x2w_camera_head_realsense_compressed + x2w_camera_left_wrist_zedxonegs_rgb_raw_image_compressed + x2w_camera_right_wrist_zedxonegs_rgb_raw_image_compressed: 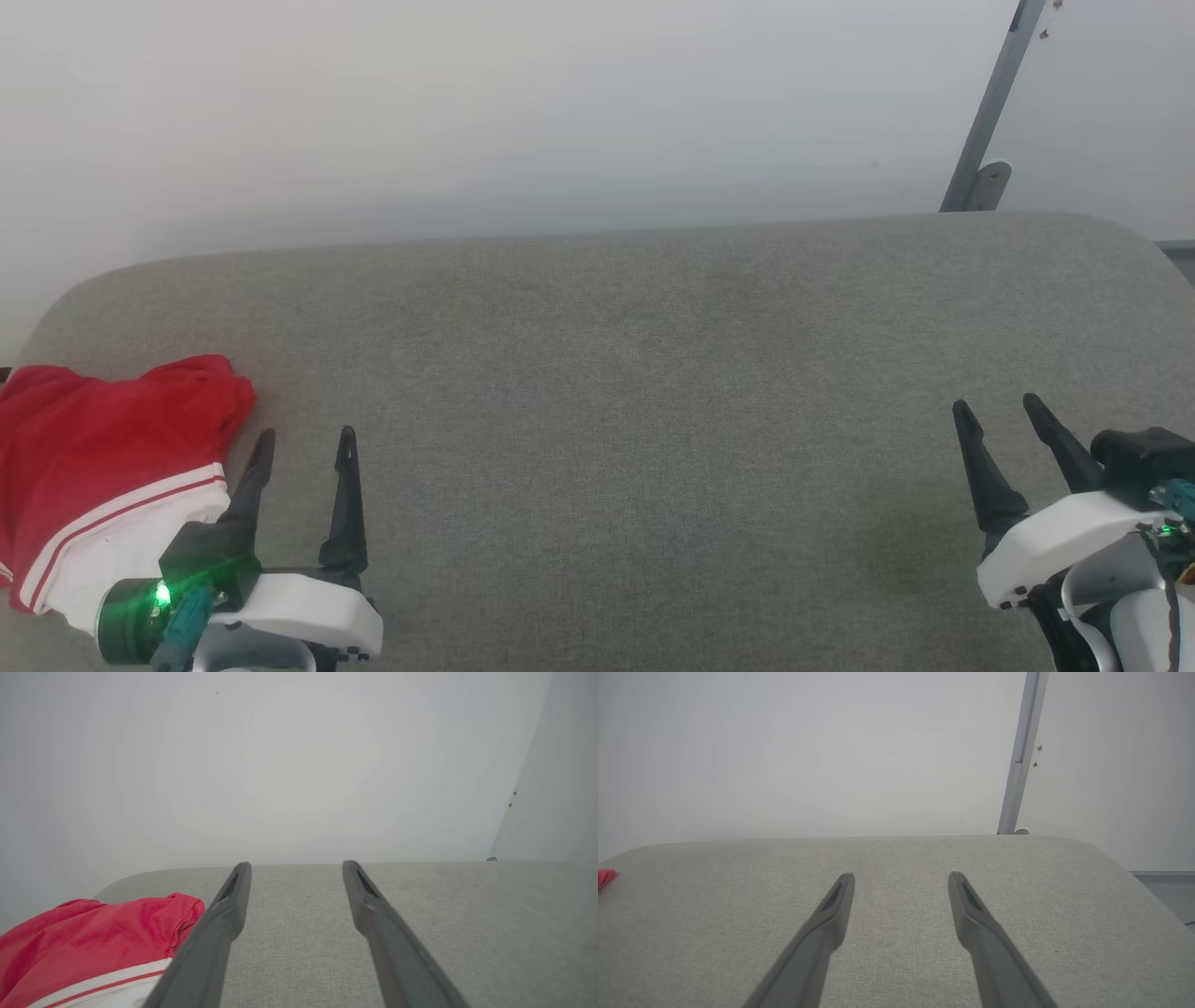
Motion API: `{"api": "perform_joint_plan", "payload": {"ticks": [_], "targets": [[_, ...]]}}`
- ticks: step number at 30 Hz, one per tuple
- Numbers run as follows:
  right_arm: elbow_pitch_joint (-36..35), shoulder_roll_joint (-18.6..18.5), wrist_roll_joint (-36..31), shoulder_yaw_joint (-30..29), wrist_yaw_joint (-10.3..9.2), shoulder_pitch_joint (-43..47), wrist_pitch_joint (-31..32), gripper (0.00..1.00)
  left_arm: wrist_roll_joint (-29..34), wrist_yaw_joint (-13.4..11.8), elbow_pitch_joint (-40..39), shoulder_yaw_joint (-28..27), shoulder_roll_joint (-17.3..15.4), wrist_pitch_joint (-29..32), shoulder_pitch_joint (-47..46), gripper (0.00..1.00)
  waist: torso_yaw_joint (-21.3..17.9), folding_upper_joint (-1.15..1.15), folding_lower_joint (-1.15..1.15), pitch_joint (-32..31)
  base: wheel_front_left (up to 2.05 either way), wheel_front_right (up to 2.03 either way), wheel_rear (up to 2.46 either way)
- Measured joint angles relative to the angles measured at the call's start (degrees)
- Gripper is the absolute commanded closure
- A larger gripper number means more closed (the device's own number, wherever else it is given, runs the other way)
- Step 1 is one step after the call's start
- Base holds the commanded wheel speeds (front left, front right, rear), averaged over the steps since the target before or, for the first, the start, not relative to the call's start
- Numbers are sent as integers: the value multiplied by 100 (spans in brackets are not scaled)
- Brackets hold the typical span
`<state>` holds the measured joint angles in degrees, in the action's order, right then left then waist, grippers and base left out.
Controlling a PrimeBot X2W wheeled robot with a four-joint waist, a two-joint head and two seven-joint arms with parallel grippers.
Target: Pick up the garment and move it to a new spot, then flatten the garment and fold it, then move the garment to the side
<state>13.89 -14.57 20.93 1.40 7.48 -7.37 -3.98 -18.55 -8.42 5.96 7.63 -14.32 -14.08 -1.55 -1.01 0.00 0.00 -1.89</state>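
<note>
The bright red soft shirt with a white sleeve and a white-and-red striped band (103,457) lay bunched at the near left corner of the grey-green fabric-covered surface with rounded corners (607,373), its far edge rumpled upward.

The left gripper (306,434) sat just beside the shirt's right edge, both long dark fingers spread apart with bare fabric surface between them and nothing held. The outer finger (252,476) ran close along the striped band; contact could not be judged from the head view. In the left wrist view the shirt lay to the left of that finger.

The right gripper (995,403) was well apart from the shirt, at the near right of the surface, fingers likewise parted and empty.

In the right wrist view a small red sliver showed at the left edge, probably the shirt.

A slanted grey metal bar (990,103) stood against the white wall (467,112) at far right.
</note>
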Motion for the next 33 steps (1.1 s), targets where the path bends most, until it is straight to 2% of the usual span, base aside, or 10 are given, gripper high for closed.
{"api": "perform_joint_plan", "payload": {"ticks": [9, 16, 23, 33], "targets": [[-14, -70, -299, 48, 0, -26, -80, 0, 249, -66, -32, 97, -93, -74, 6, 0, -11, 0, 0, -13, 0, 0, 0], [-13, -73, -332, 58, 0, -27, -107, 0, 202, -64, -35, 99, -99, -74, 8, 0, -22, 0, 0, -18, 0, 0, 0], [-14, -102, -332, 103, 0, -24, -148, 0, 13, 57, 16, 40, -74, -76, 9, 0, -3, 0, 0, -43, 0, 0, 0], [-87, -164, -279, 466, 0, -40, -124, 0, -215, 33, 127, -289, -253, -89, 3, 0, 389, 0, 0, -125, 0, 0, 0]]}}
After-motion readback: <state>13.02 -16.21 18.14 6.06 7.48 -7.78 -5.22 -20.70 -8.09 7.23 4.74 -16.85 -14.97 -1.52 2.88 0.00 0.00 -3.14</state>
